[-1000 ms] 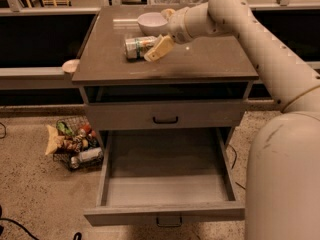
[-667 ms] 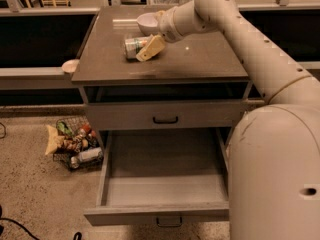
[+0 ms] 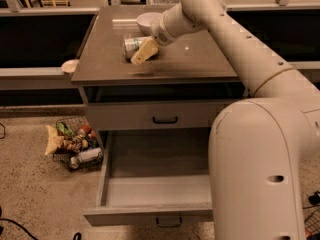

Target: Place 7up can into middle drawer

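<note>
The 7up can (image 3: 132,45) lies on its side on the brown cabinet top (image 3: 200,59), near the back left. My gripper (image 3: 142,52) reaches in from the right and sits right at the can, its pale finger (image 3: 145,52) in front of the can's right end. The middle drawer (image 3: 155,184) is pulled open below, its grey inside showing nothing in it, its dark handle (image 3: 168,221) at the front. The grey drawer front above it (image 3: 155,117) is shut.
A white bowl (image 3: 148,22) stands just behind the can and gripper. A wire basket of snacks and bottles (image 3: 72,145) sits on the floor at the left of the cabinet. A small pale dish (image 3: 70,65) rests on the ledge at the left. My arm fills the right side.
My arm has swung further over the cabinet, so the gripper has stayed at the can while the arm looms larger at the right. The can lies in the same place.
</note>
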Controlling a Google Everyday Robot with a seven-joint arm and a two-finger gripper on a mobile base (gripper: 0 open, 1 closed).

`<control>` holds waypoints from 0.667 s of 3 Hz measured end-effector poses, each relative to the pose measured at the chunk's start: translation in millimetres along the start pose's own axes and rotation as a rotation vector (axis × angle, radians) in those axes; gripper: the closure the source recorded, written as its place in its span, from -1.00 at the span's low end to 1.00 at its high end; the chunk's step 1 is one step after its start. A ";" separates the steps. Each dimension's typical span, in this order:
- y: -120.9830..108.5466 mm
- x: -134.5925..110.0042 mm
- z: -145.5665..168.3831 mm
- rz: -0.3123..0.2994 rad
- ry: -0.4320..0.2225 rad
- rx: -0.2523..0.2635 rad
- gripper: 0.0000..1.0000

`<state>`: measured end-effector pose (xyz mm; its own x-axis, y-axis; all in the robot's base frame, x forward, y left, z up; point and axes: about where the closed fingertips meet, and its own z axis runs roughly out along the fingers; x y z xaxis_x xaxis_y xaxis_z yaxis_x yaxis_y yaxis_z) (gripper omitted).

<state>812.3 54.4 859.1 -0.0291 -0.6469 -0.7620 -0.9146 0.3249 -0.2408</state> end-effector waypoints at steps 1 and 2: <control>2.9 3.7 5.9 0.020 0.027 -0.013 -0.67; -0.6 9.5 7.3 0.082 0.031 0.028 -0.01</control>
<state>815.5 53.1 847.6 -0.1163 -0.6386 -0.7607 -0.8969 0.3966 -0.1958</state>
